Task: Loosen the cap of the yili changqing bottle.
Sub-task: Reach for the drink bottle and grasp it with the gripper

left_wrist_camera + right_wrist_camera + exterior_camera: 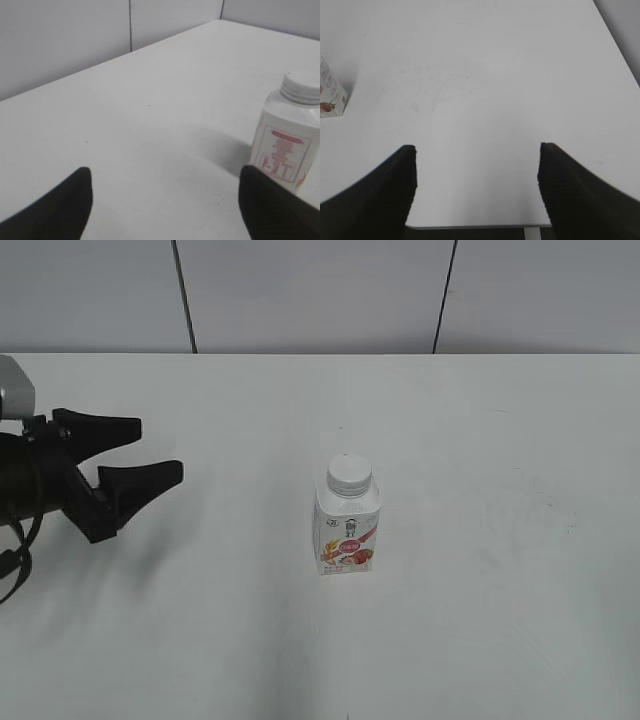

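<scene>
Left gripper (140, 452) wide apart at nine o'clock, right gripper (476, 152) also wide.
Approach step: yili changqing bottle (348, 525) needs steadying, cap (349, 473) untouched.

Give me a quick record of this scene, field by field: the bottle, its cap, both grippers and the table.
bottle: yili changqing bottle, upright near the table's middle, nothing touching it
cap: white cap, seated on the bottle's neck
left gripper: left gripper, open, empty, well to the left of the bottle
right gripper: right gripper, open, empty, out of the exterior view; its camera shows only a corner of the bottle at the far left
table: white table
task state: cap not yet gripped
</scene>
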Tool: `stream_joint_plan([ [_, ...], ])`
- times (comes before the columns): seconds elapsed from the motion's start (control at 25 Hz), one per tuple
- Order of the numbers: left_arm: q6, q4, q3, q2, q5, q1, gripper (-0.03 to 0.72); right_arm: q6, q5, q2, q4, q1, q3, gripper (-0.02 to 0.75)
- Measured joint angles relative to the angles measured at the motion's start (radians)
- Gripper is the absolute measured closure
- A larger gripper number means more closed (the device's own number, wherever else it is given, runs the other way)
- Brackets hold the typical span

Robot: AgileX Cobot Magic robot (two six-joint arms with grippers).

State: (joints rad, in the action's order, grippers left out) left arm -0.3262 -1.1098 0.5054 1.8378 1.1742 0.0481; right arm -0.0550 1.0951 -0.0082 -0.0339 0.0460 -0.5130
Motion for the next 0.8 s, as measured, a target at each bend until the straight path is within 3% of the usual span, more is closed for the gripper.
stream_joint_plan([
  [0.28, -0.042, -0.210, 0.059, 0.051, 0.025, 0.000, 0.094, 0.000, 0.000, 0.000, 0.000, 0.000, 0.000, 0.146],
  [0.48, -0.051, -0.246, 0.110, 0.051, 0.028, -0.011, 0.095, 0.000, 0.000, 0.000, 0.000, 0.000, 0.000, 0.146],
  [0.8, -0.052, -0.201, 0.156, 0.051, 0.001, -0.204, 0.096, 0.000, 0.000, 0.000, 0.000, 0.000, 0.000, 0.146],
])
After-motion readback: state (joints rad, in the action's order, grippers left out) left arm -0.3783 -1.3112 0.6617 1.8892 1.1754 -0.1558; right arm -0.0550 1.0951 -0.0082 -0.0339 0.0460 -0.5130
